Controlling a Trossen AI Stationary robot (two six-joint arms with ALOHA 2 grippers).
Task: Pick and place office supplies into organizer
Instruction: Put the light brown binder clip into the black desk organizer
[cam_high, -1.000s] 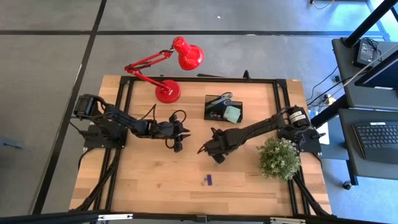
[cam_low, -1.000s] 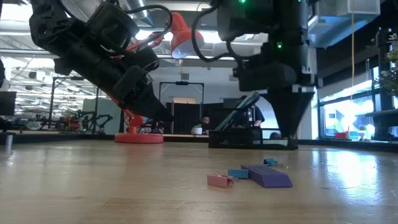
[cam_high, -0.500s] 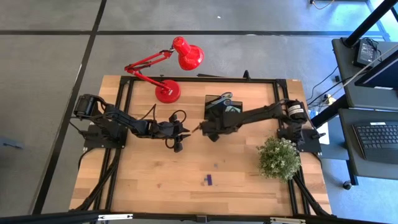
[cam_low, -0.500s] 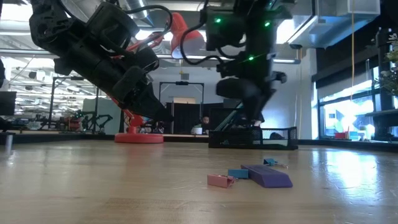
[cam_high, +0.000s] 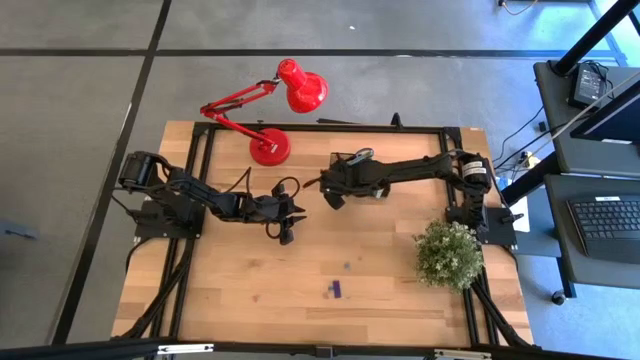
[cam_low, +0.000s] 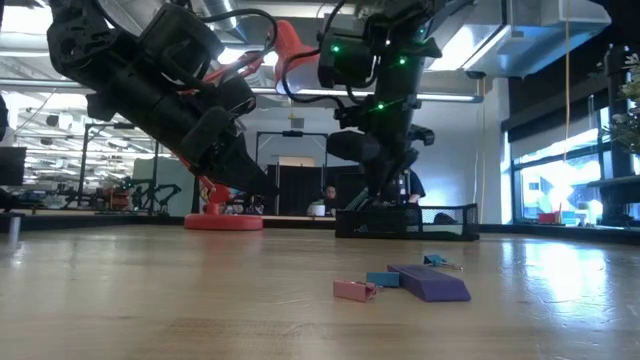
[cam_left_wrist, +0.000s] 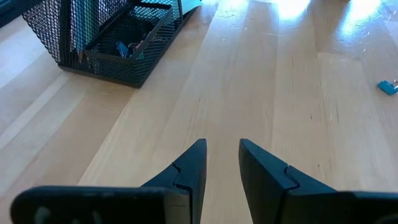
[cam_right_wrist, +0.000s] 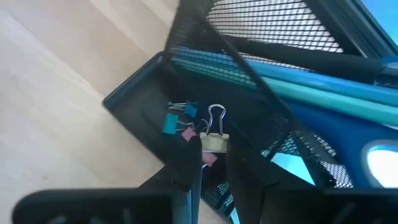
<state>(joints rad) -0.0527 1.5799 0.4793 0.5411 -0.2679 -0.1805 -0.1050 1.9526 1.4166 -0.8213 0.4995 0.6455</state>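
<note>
Clip delivery over the organizer (cam_high: 352, 172)
Right gripper (cam_right_wrist: 212, 163) pinches a binder clip (cam_right_wrist: 215, 137) above the low compartment, poised to drop it (left gripper (cam_left_wrist: 222, 163) waits centre-frame, fingers slightly parted, empty).

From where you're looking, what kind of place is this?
Probably a robotics lab or open workshop: a wooden table in a black metal frame carries two robot arms, the floor around it is bare grey, and the low view shows more equipment in a large hall beyond.

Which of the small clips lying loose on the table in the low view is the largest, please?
The pink clip, at the left of the cluster. It looks bulkier than the small blue clip beside it.
</note>
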